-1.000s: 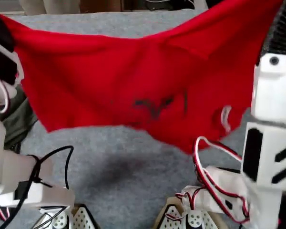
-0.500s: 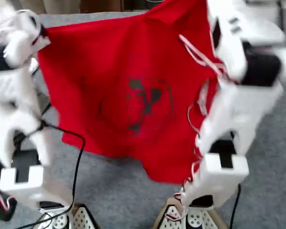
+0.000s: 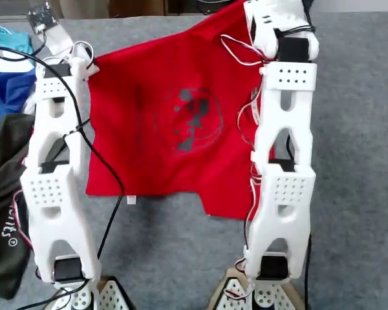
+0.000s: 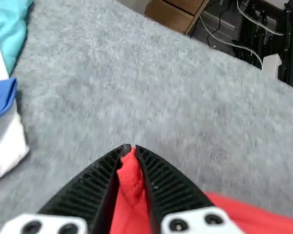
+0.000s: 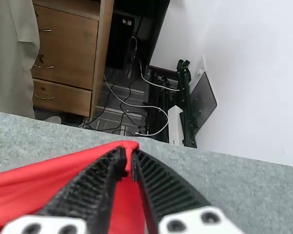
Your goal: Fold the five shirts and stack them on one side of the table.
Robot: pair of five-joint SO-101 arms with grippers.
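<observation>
A red shirt (image 3: 174,123) with a dark round print lies spread over the grey table, held at its two far corners. My left gripper (image 4: 128,148) is shut on the far left corner of the red shirt (image 4: 127,185); in the high view that arm (image 3: 55,129) stretches along the shirt's left edge. My right gripper (image 5: 127,158) is shut on the far right corner of the red shirt (image 5: 49,175), with its arm (image 3: 281,142) lying over the shirt's right side. The shirt's near hem hangs unevenly, lower on the right.
A pile of other shirts sits at the left edge: teal (image 3: 6,35), blue (image 3: 6,90), white, and a dark olive one (image 3: 3,194) nearer the front. Grey table (image 3: 355,129) is bare to the right. Beyond the far edge stand a wooden cabinet (image 5: 63,53) and cables.
Both arms have swung out away from the camera, carrying the red shirt from hanging up close to lying spread on the table. The shirt pile at left has come into sight.
</observation>
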